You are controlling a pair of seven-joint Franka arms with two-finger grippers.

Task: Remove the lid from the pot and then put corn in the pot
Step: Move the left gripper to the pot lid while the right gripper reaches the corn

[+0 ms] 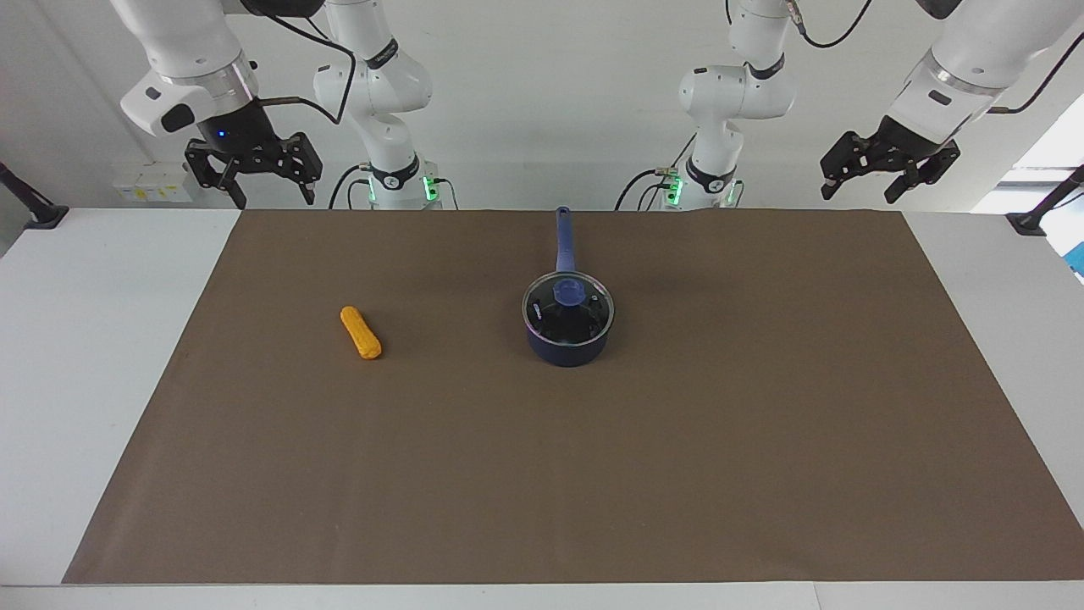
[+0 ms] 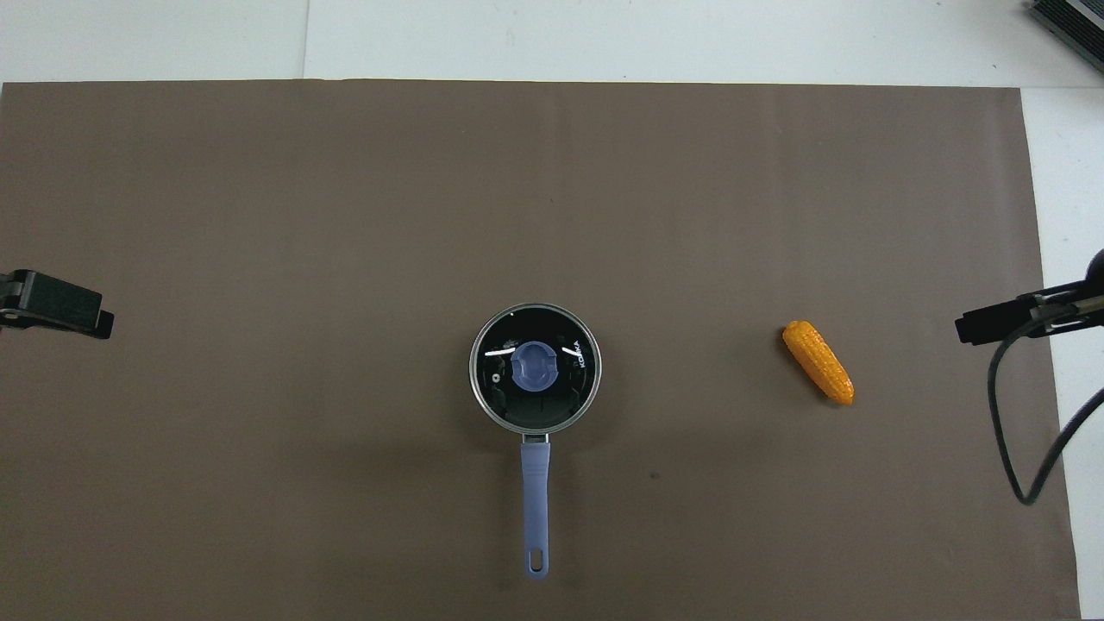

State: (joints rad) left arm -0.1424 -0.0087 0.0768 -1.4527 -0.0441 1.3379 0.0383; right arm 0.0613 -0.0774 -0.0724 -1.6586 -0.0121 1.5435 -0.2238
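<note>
The dark blue pot (image 1: 566, 347) stands mid-mat with its long handle (image 2: 535, 492) pointing toward the robots. The glass lid (image 1: 568, 305) with its blue knob lies shut on the pot (image 2: 590, 405), seen from above as the lid (image 2: 535, 367). The orange-yellow corn (image 1: 361, 332) lies on the mat toward the right arm's end, apart from the pot, also seen as the corn (image 2: 818, 373). My right gripper (image 1: 271, 196) hangs open and empty over the mat's edge at the right arm's end. My left gripper (image 1: 860, 191) hangs open and empty at the left arm's end.
A brown mat (image 1: 677, 440) covers most of the white table (image 1: 85, 381). A black cable (image 2: 1005, 431) droops from the right arm over the mat's edge. Black clamp posts (image 1: 34, 212) stand at the table's ends. Only gripper tips (image 2: 60, 304) show from above.
</note>
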